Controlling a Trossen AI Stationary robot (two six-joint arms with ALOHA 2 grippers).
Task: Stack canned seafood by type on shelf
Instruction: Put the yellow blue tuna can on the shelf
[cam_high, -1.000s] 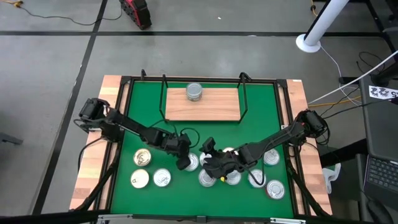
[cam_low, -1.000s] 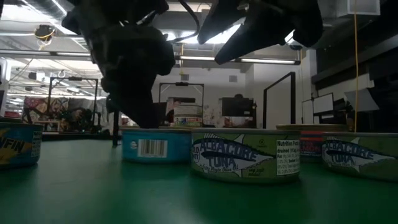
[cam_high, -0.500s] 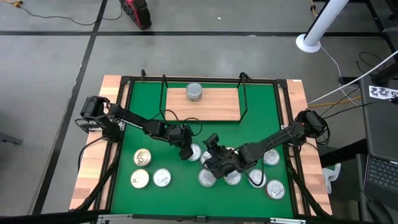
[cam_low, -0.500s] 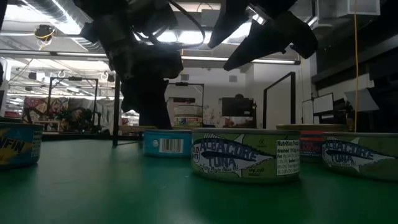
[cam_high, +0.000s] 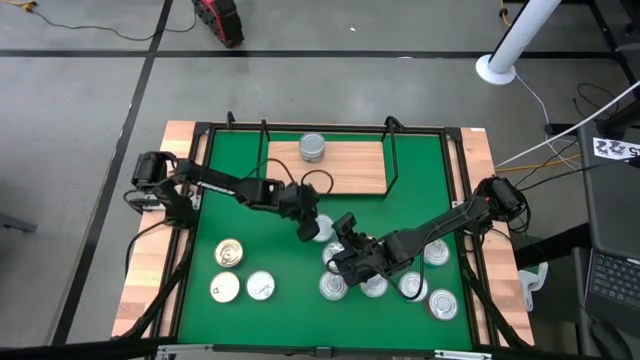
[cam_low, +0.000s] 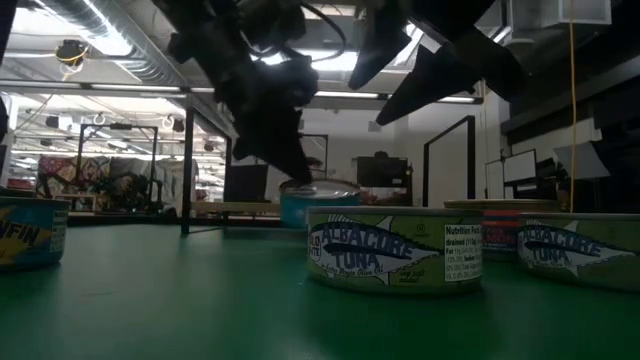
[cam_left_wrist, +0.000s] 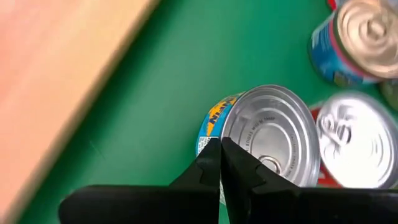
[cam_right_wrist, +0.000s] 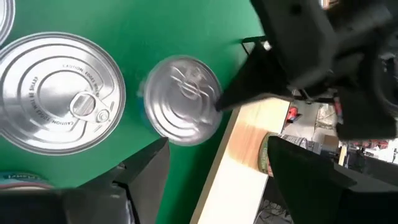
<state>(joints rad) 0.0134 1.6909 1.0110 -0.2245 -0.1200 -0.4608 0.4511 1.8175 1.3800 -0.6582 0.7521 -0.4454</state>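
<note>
The left gripper's (cam_high: 309, 229) fingers (cam_left_wrist: 214, 165) are pressed together, tips pinching the rim of a blue tin (cam_left_wrist: 261, 140) held tilted above the green mat (cam_high: 235, 190) near its middle, just short of the shelf's (cam_high: 345, 172) front edge. The right gripper's (cam_high: 340, 240) fingers (cam_right_wrist: 146, 165) stand wide apart, empty, above the tins (cam_high: 375, 285) around the mat's middle. Two stacked tins sit on the shelf's back edge.

A tuna tin (cam_high: 322, 231) hangs in the left gripper (cam_high: 306, 231), the shelf (cam_high: 326, 167) beyond it.
</note>
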